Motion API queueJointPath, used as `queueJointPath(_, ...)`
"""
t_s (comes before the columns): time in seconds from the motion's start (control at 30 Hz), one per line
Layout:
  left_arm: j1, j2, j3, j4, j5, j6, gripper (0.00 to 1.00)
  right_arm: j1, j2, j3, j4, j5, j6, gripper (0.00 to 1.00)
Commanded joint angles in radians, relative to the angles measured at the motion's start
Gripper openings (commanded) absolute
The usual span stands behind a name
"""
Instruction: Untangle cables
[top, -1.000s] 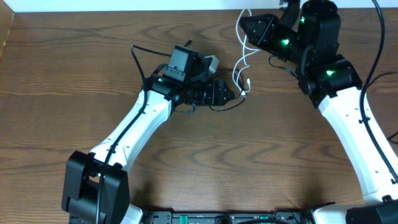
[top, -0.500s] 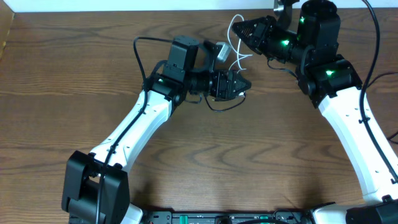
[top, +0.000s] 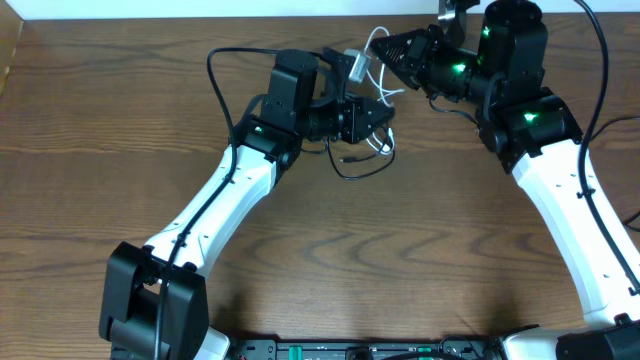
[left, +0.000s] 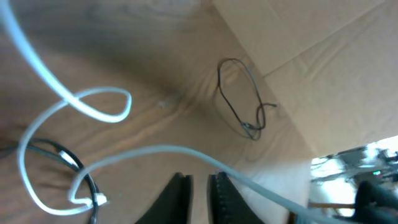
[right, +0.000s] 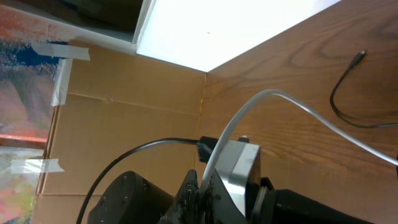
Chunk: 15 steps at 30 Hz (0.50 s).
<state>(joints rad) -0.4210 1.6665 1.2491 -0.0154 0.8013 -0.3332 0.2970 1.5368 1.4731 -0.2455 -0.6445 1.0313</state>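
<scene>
Wooden table (top: 100, 120), job half done: right gripper (top: 393, 48) pinches the white cable (right: 273, 94) aloft; left gripper (top: 378, 115) grip unclear; black cable (top: 350, 176) not yet separated.

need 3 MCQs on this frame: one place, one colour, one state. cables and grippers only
1. Where does the white cable run?
A. between the two grippers
B. along the table's near edge
C. under the left arm's base

2. What colour is the cable in the right gripper?
A. black
B. white
C. red

3. How does the black cable loop in the left wrist view lie?
A. pulled straight
B. slack on the table, ungripped
C. wound round a finger

Key: A, it leaves the right gripper and passes just in front of the left gripper; B, a white cord enters its closed fingers; B, a loose loop on the wood.
</scene>
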Motion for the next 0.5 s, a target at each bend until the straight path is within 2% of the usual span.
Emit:
queueJointPath(0.0, 0.018, -0.005, -0.002, 0.011, -0.036, 0.007, 0.08, 0.004, -0.017, 0.006, 0.003, -0.017, 0.009, 0.01)
queueJointPath(0.27, 0.085, -0.056, -0.002, 0.010, -0.023, -0.004, 0.08, 0.001, -0.016, 0.006, 0.004, -0.004, 0.009, 0.01)
queueJointPath(0.3, 0.087, -0.066, -0.002, 0.010, -0.010, -0.004, 0.15, 0.000, -0.016, 0.006, 0.008, -0.001, 0.012, 0.01)
queueJointPath(0.33, 0.087, -0.074, -0.002, 0.009, 0.010, -0.004, 0.30, -0.003, -0.016, 0.006, 0.016, -0.002, 0.012, 0.01)
queueJointPath(0.37, 0.087, -0.082, -0.002, 0.009, 0.034, -0.005, 0.38, -0.003, -0.016, 0.006, 0.026, -0.002, 0.012, 0.01)
queueJointPath(0.4, 0.087, -0.087, -0.002, 0.005, 0.048, -0.008, 0.39, -0.004, -0.016, 0.006, 0.041, -0.002, 0.012, 0.01)
queueJointPath(0.47, 0.091, -0.088, -0.002, -0.012, 0.043, -0.071, 0.31, -0.004, -0.016, 0.006, 0.071, -0.003, 0.026, 0.01)
